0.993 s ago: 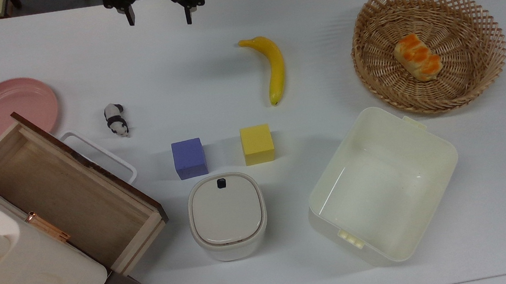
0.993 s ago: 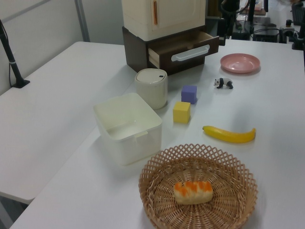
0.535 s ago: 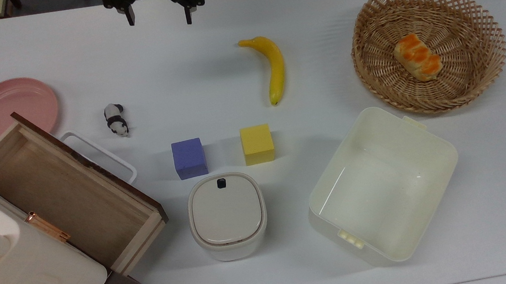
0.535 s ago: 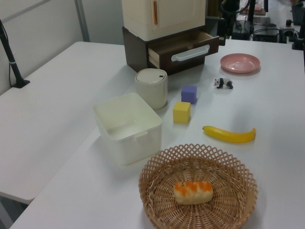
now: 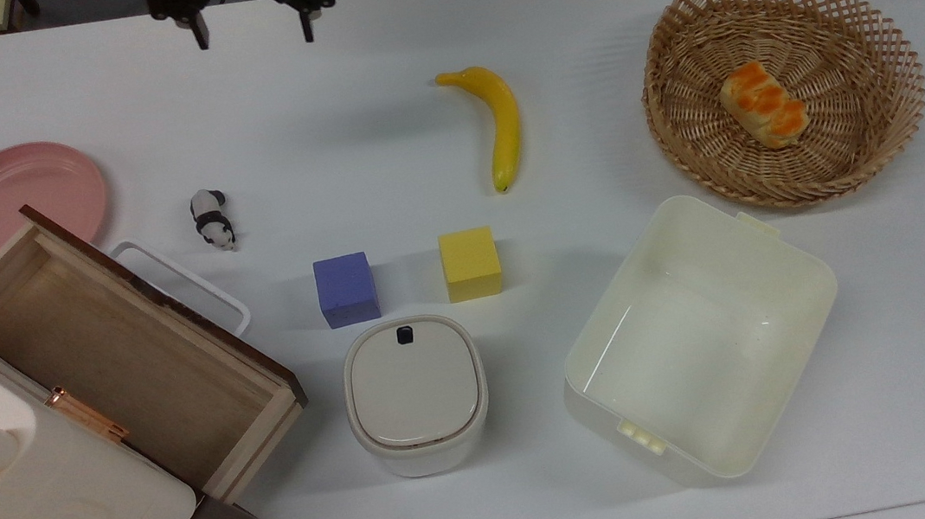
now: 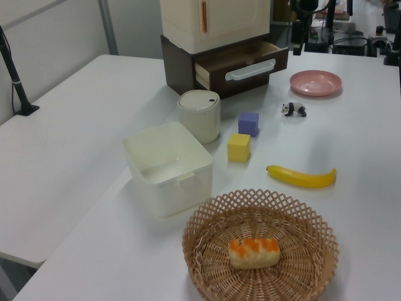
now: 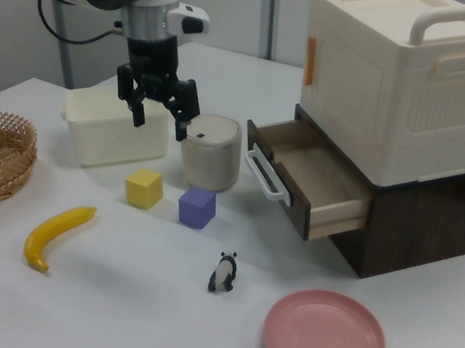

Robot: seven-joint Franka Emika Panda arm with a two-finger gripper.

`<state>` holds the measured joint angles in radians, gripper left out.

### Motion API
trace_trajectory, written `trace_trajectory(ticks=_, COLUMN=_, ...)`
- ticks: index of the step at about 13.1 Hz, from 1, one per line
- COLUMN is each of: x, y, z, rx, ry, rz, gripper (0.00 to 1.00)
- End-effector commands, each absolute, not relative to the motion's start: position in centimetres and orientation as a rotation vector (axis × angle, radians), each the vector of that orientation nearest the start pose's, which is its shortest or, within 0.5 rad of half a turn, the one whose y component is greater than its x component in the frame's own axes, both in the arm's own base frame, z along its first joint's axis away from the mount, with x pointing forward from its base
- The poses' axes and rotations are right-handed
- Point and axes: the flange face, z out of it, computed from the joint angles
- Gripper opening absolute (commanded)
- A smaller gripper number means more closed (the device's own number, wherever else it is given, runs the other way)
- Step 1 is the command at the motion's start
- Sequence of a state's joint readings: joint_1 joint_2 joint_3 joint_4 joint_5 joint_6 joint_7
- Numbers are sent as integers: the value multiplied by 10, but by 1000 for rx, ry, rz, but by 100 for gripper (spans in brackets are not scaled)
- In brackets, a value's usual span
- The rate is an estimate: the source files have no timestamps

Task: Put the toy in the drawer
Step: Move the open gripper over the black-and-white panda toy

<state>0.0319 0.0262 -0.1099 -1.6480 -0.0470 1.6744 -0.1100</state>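
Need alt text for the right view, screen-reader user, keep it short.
A robot arm holds its open gripper in the air above a white table, with a small panda toy standing off to one side of it on the table. To the right view's right, an open wooden drawer sticks out beneath a cream storage box; a pink plate lies nearest the camera.

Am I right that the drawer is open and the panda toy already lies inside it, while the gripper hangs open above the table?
Not quite: the toy stands on the table beside the open drawer, as the top view shows. The gripper does hang open.
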Motion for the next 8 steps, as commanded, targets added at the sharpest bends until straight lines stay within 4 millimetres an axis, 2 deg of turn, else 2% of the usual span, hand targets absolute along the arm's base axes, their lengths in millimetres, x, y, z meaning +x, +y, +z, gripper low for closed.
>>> trace_trajectory(ticks=1, x=556, y=-79, z=591, rx=-3159, ry=-182, rz=42, gripper=100)
trace_trajectory(ticks=3, x=552, y=-102, z=589, rx=-3151, ry=-242, rz=53, gripper=100)
trace_trajectory(ticks=8, x=544, y=-142, z=573, rx=-3141, ry=-307, rz=88, gripper=100)
